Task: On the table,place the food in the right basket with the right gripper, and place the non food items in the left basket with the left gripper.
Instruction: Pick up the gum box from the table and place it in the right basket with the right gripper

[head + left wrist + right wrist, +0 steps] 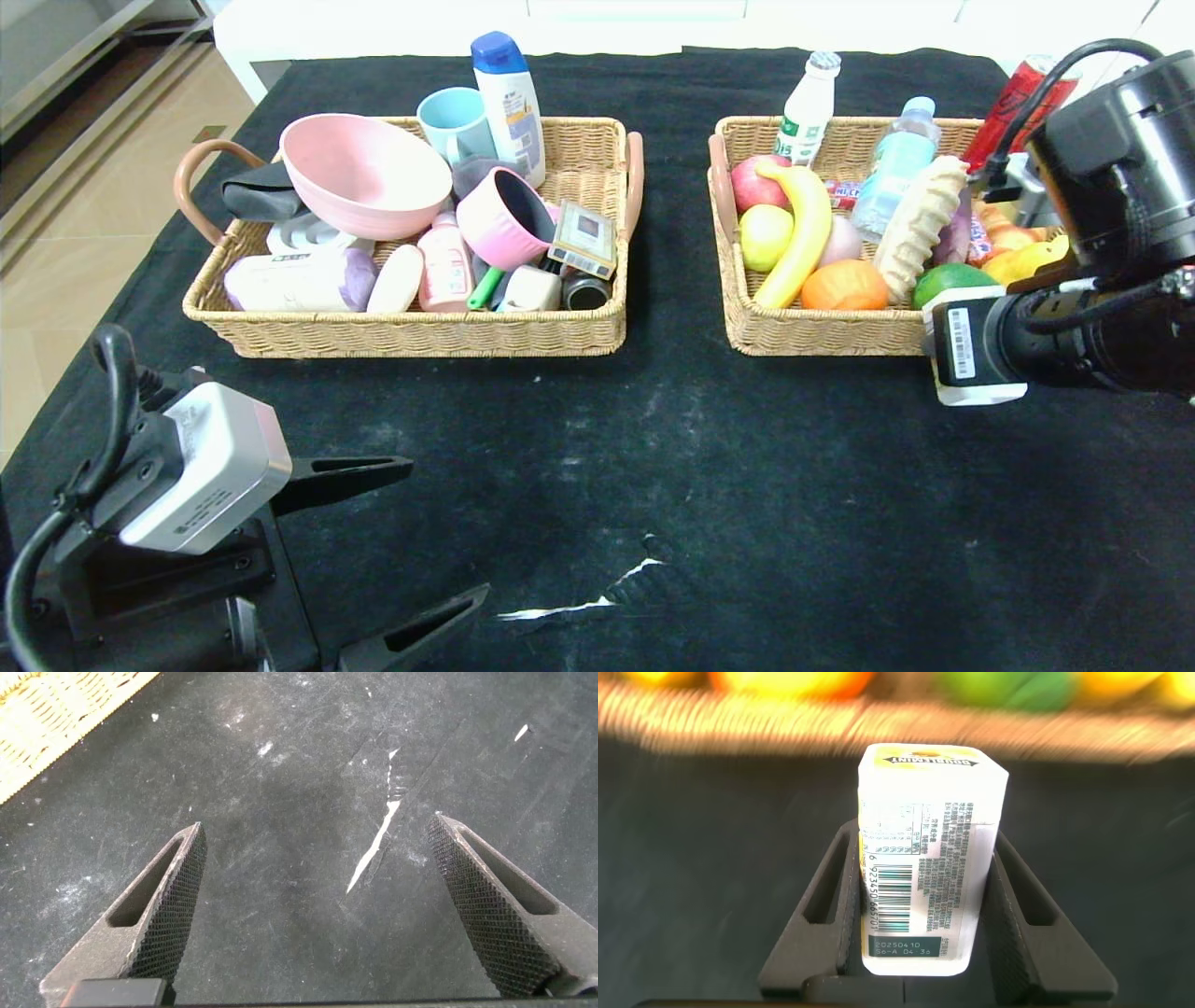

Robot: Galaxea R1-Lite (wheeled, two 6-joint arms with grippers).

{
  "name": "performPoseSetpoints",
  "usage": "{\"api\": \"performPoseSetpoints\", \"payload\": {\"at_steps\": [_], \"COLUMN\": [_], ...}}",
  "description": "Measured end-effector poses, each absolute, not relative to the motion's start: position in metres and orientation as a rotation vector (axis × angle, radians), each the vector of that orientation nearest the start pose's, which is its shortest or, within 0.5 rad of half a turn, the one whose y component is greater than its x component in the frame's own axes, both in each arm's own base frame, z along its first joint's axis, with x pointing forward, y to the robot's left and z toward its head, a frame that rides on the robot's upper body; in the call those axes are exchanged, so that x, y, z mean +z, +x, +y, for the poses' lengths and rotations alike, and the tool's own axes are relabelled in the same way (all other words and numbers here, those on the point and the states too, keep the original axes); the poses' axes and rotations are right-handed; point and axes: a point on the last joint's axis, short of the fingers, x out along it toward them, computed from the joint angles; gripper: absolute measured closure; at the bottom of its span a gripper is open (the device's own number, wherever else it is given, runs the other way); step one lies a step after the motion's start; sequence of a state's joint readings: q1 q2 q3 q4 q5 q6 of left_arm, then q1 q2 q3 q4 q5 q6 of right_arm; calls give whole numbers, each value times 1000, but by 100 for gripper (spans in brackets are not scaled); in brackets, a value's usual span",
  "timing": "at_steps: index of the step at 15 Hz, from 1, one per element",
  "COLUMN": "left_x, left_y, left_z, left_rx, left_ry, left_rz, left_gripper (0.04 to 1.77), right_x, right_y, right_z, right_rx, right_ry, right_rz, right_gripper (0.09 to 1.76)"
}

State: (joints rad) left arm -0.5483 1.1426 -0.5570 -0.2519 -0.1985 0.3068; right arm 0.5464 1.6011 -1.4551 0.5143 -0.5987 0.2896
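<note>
Box (923, 863) of food, small, white, probably light stiff plastic that keeps its shape, clamped across its long sides in right gripper (924, 905) in front of right basket, near the middle of its front edge; left gripper (322, 905) wide, empty.

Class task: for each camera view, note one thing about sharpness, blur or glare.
Head view: the white surface beyond the table is washed out by glare. Left wrist view: the knurled fingers and the cloth's scuffs look crisp. Right wrist view: the small white box reads sharp, while the right basket and the fruit behind it are smeared.
</note>
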Motion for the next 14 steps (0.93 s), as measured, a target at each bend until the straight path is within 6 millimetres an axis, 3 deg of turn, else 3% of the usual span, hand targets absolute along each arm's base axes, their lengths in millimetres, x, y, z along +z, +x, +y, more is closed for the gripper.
{"api": "performPoseSetpoints", "payload": {"at_steps": [4, 9, 14], "left_x": [205, 205, 205], "left_y": [133, 134, 133], "left_z": [-87, -87, -87], "left_rx": [-787, -788, -789], "left_ry": [349, 349, 350], "left_rz": [222, 223, 225], "left_gripper": [9, 9, 9], "right_x": [307, 320, 320], "right_y": [260, 281, 307], "right_z": [106, 93, 83], "right_rx": [-164, -217, -275], "right_ry": [-91, -52, -24], "right_rz": [394, 252, 133], "right_gripper": [105, 105, 105]}}
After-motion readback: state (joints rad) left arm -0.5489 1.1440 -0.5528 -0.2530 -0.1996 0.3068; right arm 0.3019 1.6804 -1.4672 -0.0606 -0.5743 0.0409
